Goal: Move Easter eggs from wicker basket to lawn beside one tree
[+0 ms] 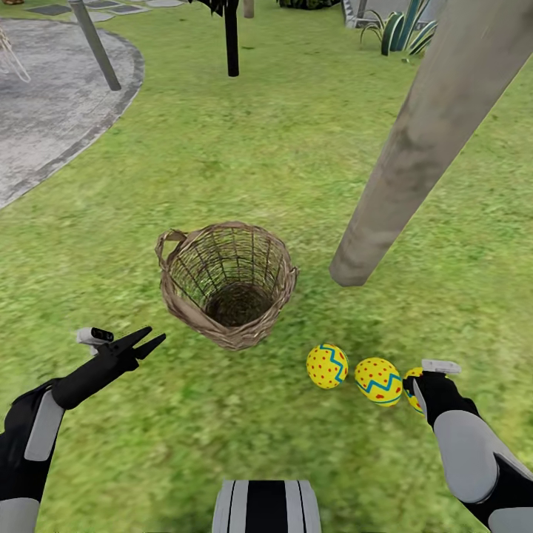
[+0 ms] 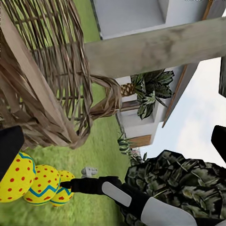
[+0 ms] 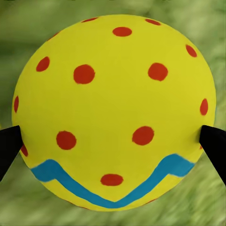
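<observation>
My right gripper (image 3: 113, 141) is pinching the third egg (image 3: 113, 110), mostly hiding it.
Left gripper (image 1: 148, 342) is hanging spread; the basket (image 1: 226, 285) is sitting emptied beside the trunk (image 1: 422, 148).

My arms are black with light grey shell panels on the forearms, each tapering to a black wrist with a small white-grey block and a black two-pronged tool, left tool (image 1: 152, 340) and right tool (image 1: 411, 390), while my trunk (image 1: 266, 506) is grey with black stripes.

A home garden: lawn (image 1: 244, 133), tree (image 1: 429, 141), paved path (image 1: 52, 111), house (image 2: 136, 19).
</observation>
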Motion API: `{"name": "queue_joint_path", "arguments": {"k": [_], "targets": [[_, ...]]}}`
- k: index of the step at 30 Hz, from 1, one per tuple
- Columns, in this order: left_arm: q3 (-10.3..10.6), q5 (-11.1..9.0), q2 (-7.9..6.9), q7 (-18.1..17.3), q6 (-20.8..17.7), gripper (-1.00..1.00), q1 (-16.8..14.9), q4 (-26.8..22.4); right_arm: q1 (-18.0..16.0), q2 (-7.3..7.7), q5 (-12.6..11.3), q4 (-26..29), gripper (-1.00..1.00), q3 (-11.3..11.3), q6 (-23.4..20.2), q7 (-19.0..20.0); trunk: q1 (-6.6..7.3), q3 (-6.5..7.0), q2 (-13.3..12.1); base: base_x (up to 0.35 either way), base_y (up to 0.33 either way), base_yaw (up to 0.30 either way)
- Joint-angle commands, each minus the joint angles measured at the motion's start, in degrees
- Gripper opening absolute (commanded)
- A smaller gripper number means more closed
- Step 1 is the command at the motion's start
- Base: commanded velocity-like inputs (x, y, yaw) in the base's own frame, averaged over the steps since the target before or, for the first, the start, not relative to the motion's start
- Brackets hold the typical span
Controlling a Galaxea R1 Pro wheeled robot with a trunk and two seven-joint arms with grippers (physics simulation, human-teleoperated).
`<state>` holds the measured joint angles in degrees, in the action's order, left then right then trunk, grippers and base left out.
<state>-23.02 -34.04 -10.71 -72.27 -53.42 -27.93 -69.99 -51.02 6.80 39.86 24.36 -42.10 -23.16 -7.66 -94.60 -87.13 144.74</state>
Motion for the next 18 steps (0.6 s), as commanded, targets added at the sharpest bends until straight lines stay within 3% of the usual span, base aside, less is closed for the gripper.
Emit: {"name": "queue_joint_path", "arguments": {"k": [1, 8, 11, 18], "targets": [[0.03, -0.16, -0.01, -0.06, -0.45, 1.0, -0.02, 0.14, -0.05, -0.03, 0.21, 0.04, -1.0, -0.21, -0.13, -0.07, 0.01, -0.03, 0.01, 0.008, 0.0, 0.0], [0.06, -0.06, -0.01, 0.02, -0.45, 1.0, -0.02, 0.1, -0.05, -0.09, 0.21, 0.07, -1.0, -0.2, -0.13, -0.07, 0.01, -0.03, 0.01, 0.237, 0.0, 0.0], [0.0, -0.2, 0.02, -0.11, -0.45, 1.0, -0.02, -0.04, -0.05, -0.05, 0.21, 0.07, -1.0, -0.2, -0.13, -0.07, 0.01, -0.03, 0.01, 0.027, 0.0, 0.0], [0.08, -0.15, 0.04, -0.09, -0.45, 1.0, -0.02, -0.06, -0.05, -0.03, 0.21, 0.16, -1.0, -0.26, -0.13, -0.16, -0.17, -1.58, 0.11, 0.001, 0.0, 0.0]]}}
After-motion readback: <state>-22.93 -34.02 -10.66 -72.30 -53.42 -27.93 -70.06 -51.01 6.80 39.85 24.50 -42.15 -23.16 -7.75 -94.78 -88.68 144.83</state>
